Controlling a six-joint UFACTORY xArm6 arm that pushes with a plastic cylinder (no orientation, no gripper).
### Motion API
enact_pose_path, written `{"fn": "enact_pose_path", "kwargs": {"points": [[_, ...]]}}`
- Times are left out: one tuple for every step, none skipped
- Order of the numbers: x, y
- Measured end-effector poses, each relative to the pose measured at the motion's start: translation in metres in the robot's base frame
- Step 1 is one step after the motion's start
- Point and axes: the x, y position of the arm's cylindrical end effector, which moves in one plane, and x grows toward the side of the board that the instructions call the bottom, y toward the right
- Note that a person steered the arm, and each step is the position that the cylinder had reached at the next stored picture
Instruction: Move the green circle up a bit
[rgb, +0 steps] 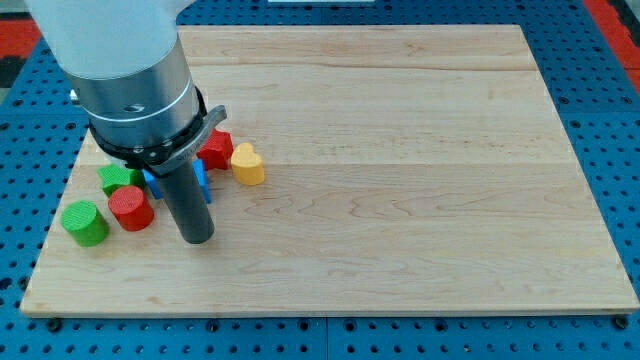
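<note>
Two green blocks sit at the counter's left; our tool, a jawless rod tip, rests right of the green circle, beyond the red circle, not yet below to push.

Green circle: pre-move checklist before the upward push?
1. Green circle in view, at the board's lower left: ok.
2. My tip below the circle, ready to push it up: not ok; it sits to the view's right, past the red circle.
3. Path above the circle free: not ok; the other green block lies just up and right.
4. Tip clear of the blue block: cannot tell; the rod hides it.
5. Yellow block out of the way: ok.
</note>
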Motion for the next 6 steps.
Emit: {"fn": "enact_pose_path", "kwargs": {"points": [[0.0,0.0],[0.014,0.0],[0.061,-0.053],[0.061,-0.138],[0.002,-0.138],[-0.023,-0.068]]}}
